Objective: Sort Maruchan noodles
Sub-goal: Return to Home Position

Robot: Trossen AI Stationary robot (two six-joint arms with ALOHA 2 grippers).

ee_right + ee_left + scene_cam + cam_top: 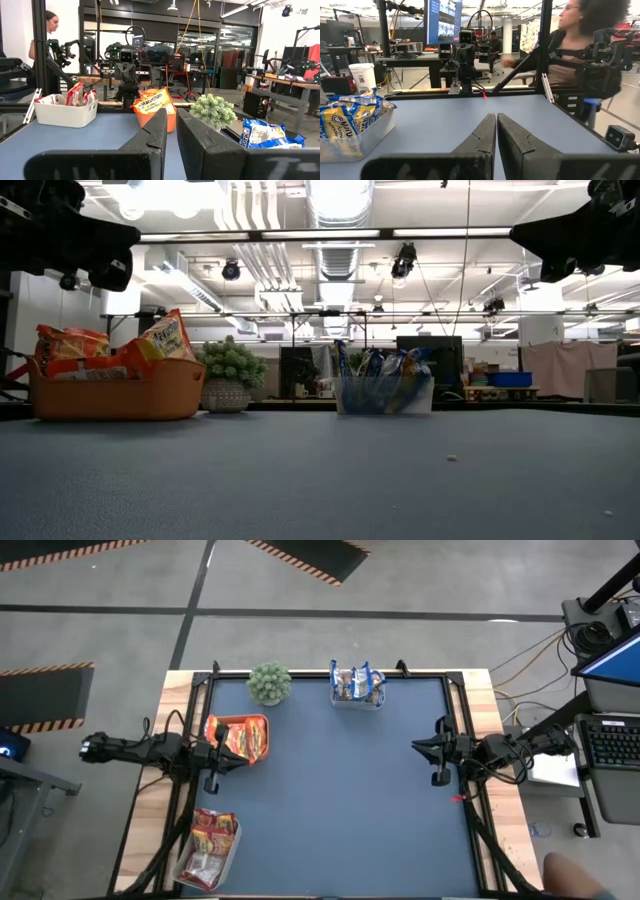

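The Maruchan noodles lie sorted by colour in three containers. Orange-yellow packets fill an orange tray at the table's left. Blue-and-yellow packets stand in a clear tub at the far edge. Dark red packets lie in a pale tub at the near left corner. My left gripper hovers shut beside the orange tray, pointing level toward the right. My right gripper hovers shut at the right edge, pointing left. Neither holds anything.
A small green potted plant stands at the far edge, between the orange tray and the clear tub. The blue mat's middle lies bare. A person's hand shows off the table's near right corner. A laptop and a keyboard sit beyond the right edge.
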